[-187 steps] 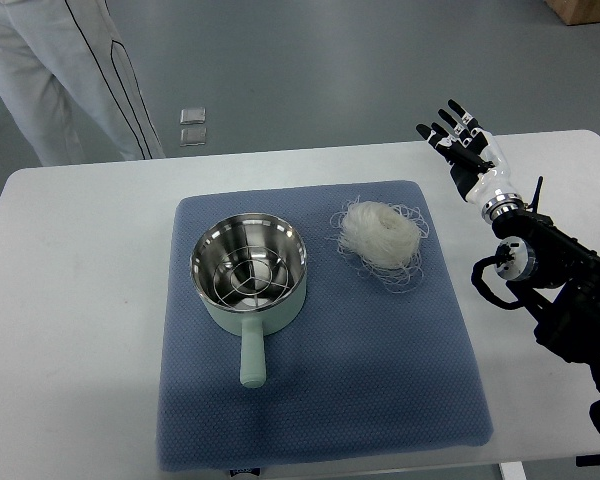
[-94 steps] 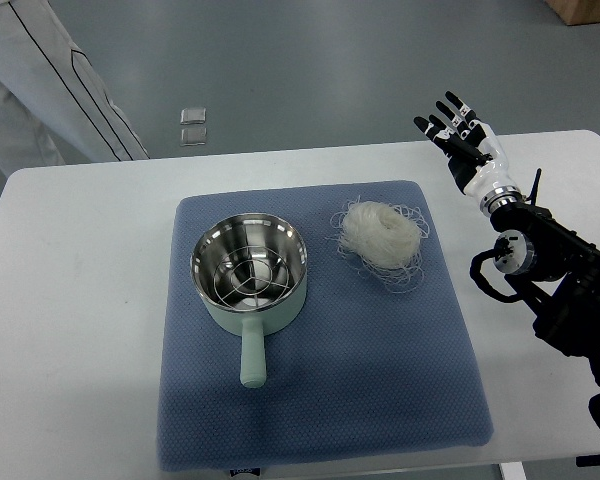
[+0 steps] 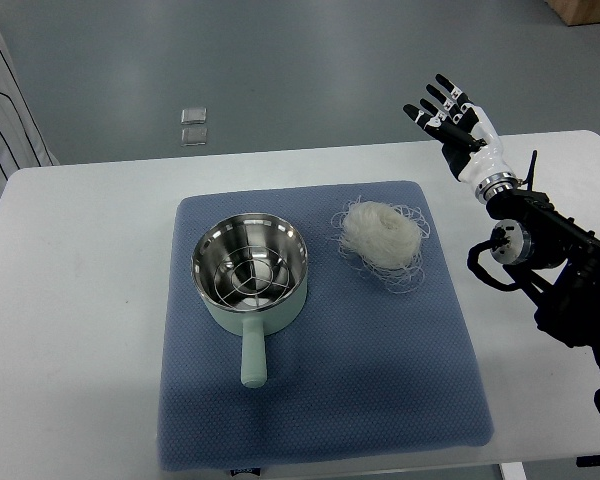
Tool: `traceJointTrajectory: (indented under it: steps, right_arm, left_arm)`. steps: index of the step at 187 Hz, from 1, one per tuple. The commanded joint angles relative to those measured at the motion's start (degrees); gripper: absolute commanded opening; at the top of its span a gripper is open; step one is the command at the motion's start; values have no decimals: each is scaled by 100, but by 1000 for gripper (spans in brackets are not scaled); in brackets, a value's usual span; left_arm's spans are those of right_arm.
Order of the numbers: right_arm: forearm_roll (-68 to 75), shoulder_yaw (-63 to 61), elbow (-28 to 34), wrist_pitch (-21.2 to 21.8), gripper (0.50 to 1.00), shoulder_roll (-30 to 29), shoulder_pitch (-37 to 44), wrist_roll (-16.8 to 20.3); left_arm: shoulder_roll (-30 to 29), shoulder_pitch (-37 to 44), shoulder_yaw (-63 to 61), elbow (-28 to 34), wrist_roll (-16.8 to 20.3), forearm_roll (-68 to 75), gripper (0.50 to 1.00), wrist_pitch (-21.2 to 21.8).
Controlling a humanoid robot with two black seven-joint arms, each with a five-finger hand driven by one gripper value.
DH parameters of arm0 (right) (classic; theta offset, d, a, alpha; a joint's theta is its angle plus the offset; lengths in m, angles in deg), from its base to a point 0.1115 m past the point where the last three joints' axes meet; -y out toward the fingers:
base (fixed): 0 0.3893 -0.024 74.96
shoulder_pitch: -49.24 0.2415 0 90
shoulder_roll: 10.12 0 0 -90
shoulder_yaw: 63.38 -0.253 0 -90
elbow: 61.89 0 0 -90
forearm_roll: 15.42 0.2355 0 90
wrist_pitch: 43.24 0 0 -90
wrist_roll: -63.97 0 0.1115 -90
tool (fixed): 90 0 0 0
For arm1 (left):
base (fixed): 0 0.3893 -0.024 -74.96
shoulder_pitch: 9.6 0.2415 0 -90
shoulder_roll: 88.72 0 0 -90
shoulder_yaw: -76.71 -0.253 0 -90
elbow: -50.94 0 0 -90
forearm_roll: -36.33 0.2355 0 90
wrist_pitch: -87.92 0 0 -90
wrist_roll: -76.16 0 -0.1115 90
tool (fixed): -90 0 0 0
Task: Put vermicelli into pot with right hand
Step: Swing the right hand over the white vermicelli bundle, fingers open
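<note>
A white nest of vermicelli (image 3: 382, 235) lies on the blue mat (image 3: 320, 400), right of the pot. The pale green pot (image 3: 249, 276) has a steel inside with a wire rack in it, and its handle points toward the near edge. My right hand (image 3: 448, 118) is raised above the table's far right edge, up and to the right of the vermicelli, fingers spread and holding nothing. Its black arm (image 3: 555, 270) comes in from the right. The left arm does not show.
The mat lies on a white table (image 3: 80, 330). A person's light trouser leg (image 3: 5, 95) shows at the far left edge. Two small square tiles (image 3: 192, 126) lie on the grey floor beyond the table.
My right hand has risen and drifted a little left and farther away, still spread. The person has walked off to the left, nearly out of the picture.
</note>
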Motion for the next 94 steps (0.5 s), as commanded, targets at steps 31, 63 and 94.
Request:
traceJointTrajectory:
  steps: [31,63,94]
  right_arm:
    - [-1369,634,49,-24,919,309,318,11]
    - [-2353,1302,277,55,919,616,520,20]
    - [-3452,1997,453,249,919,959,775,11]
  left_arm:
    - [0,-2,0,0,-4,-1,1000,0]
    - [0,-11,0,0,-4,8,1000,0]
    - [0,-11,0,0,-4,-1,1000,0]
